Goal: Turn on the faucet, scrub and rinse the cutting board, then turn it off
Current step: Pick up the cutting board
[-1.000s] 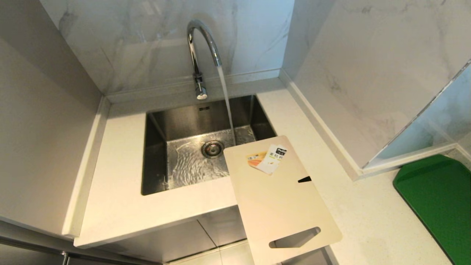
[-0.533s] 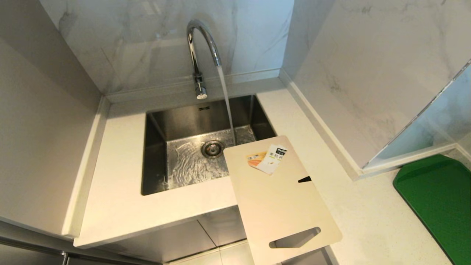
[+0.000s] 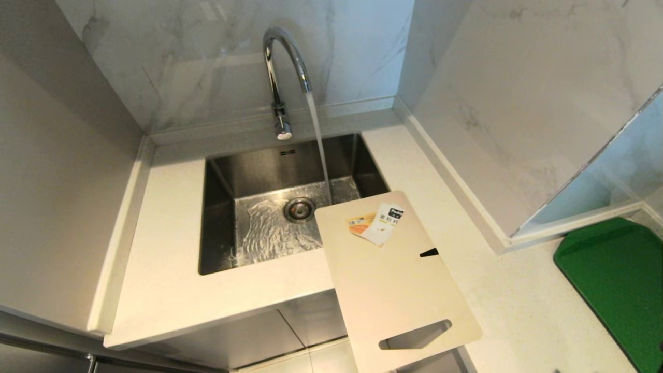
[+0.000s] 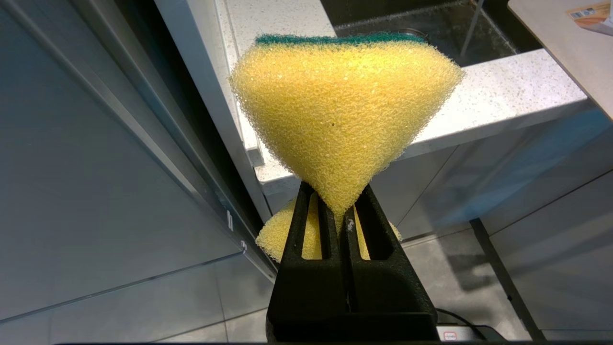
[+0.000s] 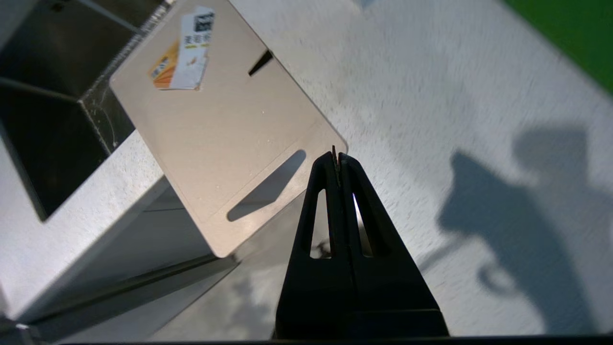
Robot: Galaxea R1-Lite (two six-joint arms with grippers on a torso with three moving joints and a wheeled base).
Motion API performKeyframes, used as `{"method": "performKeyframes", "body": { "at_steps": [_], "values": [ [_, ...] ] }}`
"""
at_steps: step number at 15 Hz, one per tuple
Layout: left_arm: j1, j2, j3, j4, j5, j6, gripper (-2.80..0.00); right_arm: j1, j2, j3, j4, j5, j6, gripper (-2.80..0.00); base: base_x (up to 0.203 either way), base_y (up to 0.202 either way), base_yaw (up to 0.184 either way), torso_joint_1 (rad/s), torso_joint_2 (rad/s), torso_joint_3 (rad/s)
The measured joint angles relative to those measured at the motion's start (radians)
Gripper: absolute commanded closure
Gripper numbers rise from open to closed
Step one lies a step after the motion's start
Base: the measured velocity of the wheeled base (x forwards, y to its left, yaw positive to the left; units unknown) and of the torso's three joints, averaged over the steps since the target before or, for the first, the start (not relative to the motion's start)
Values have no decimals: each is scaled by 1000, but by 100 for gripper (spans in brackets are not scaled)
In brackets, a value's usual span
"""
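Nothing's shifted on the table (image 3: 171,290) since earlier: faucet (image 3: 282,62) running, cutting board (image 3: 393,290) overhanging the front edge. Left gripper (image 4: 341,211) pinches a sponge (image 4: 342,110); right gripper (image 5: 337,160) closed, empty.

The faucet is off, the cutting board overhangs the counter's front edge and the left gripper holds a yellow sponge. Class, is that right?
Not quite: the faucet is running. The head view shows a stream falling from its spout into the sink. The rest holds: the cutting board overhangs the counter's front edge, and the left gripper is shut on the yellow sponge.
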Motion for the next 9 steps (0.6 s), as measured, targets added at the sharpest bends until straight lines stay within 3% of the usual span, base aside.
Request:
{"method": "performKeyframes", "body": {
  "at_steps": [4, 6, 9],
  "values": [
    [0, 0, 0, 0, 0, 0, 0, 63, 299, -122, 101, -2, 377, 0, 0, 0, 0, 0, 0, 0],
    [0, 0, 0, 0, 0, 0, 0, 160, 409, -185, 206, -2, 622, 0, 0, 0, 0, 0, 0, 0],
    [0, 0, 0, 0, 0, 0, 0, 308, 550, -240, 253, -6, 893, 0, 0, 0, 0, 0, 0, 0]
  ]
}}
